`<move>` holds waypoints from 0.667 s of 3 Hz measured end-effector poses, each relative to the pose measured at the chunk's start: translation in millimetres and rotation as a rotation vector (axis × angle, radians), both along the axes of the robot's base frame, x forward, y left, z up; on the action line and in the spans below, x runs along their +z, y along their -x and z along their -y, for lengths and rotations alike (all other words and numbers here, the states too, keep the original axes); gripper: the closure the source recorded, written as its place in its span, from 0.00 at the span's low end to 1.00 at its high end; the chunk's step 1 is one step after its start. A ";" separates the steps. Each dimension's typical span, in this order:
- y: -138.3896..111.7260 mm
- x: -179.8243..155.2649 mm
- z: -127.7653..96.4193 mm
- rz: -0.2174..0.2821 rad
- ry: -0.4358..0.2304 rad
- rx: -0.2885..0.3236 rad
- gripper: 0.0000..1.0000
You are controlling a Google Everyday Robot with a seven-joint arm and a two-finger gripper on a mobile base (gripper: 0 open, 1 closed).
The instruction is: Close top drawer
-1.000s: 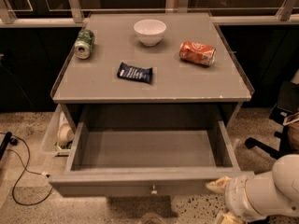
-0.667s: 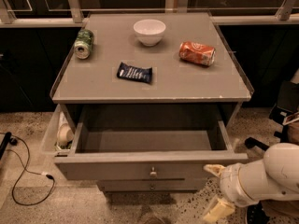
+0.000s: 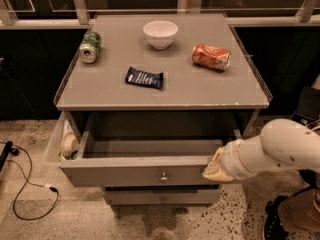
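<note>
Change: top drawer [image 3: 125, 173] has slid inward since a second ago. Less of its grey inside shows, and my arm has followed it forward.
Tool position: my tool [image 3: 214, 168] is touching the right end of the drawer front, below the front right corner of the table [image 3: 200, 91].
Tool state: I cannot tell whether it is wide or narrow.
Drawer position: partly out, its front standing proud of the table's front edge. The knob [image 3: 163, 176] sits mid-front, well apart from my tool.
Table top: green can [image 3: 90, 46] near the back left corner, white bowl [image 3: 160, 33] at the middle of the back edge, orange can [image 3: 211, 57] toward the right edge, dark packet [image 3: 144, 77] near the centre.
Finding: the push appears to be working, with roughly half the travel left.
Risk: contact is off-centre, so the drawer may skew and bind.
</note>
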State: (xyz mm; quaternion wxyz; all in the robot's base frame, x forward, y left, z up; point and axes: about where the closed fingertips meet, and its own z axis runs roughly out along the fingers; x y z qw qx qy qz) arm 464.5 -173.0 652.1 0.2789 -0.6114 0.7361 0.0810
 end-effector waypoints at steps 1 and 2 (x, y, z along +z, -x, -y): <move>-9.5 0.5 -0.1 0.014 0.006 0.000 0.85; -9.5 0.5 -0.1 0.014 0.006 0.001 0.69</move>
